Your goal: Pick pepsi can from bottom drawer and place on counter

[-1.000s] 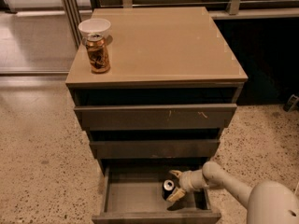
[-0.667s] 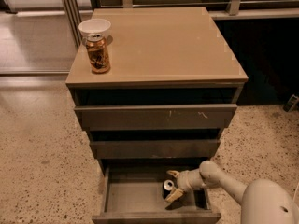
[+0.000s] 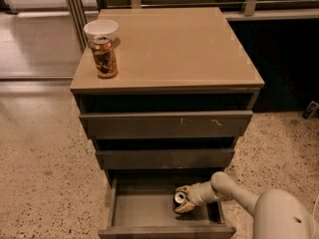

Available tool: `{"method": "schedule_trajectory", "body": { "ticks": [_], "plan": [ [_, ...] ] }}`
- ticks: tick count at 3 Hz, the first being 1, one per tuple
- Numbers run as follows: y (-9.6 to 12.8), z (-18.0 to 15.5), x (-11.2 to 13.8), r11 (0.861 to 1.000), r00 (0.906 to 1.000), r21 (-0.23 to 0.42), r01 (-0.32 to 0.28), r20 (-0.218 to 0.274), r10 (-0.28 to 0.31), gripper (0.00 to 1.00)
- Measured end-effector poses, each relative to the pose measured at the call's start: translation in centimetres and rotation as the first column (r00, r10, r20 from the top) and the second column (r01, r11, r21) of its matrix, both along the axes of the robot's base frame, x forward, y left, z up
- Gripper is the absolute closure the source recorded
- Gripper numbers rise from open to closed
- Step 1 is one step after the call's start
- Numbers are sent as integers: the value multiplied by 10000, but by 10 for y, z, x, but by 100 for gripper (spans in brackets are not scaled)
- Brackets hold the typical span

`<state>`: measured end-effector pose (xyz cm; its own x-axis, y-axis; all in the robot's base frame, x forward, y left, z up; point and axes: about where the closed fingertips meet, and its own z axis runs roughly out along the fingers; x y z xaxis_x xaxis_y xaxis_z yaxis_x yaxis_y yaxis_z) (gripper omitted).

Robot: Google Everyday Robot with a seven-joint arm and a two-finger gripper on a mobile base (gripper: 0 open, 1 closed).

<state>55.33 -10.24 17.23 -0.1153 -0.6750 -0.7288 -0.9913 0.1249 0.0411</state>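
The bottom drawer (image 3: pixel 134 210) is pulled open at the foot of the cabinet. The pepsi can (image 3: pixel 179 198) stands inside it at the right, its silver top showing and its dark body mostly hidden. My gripper (image 3: pixel 181 198) reaches into the drawer from the right, with one tan finger behind the can and one in front of it. The white arm (image 3: pixel 239 193) runs off to the lower right. The glossy tan counter (image 3: pixel 184 44) tops the cabinet above.
A brown-and-gold patterned can (image 3: pixel 104 57) stands at the counter's front left with a white bowl (image 3: pixel 101 29) just behind it. The scratched top drawer (image 3: pixel 167 125) and middle drawer (image 3: pixel 164 158) stick out slightly. Speckled floor lies on both sides.
The gripper and can stay at the same spot in the drawer. The arm has shifted slightly left. The view has stayed the same.
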Motion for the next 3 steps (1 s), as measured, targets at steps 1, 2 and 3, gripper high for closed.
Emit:
{"method": "schedule_trajectory", "body": {
  "ticks": [1,2,3],
  "plan": [
    [0,0,0,10000,10000,-1,-2,0,2,63],
    [6,8,-6,9994,9995,-182,-289,74,291,87],
    [9,48,-16,9972,9954,-332,-663,670,684,100]
  ]
}}
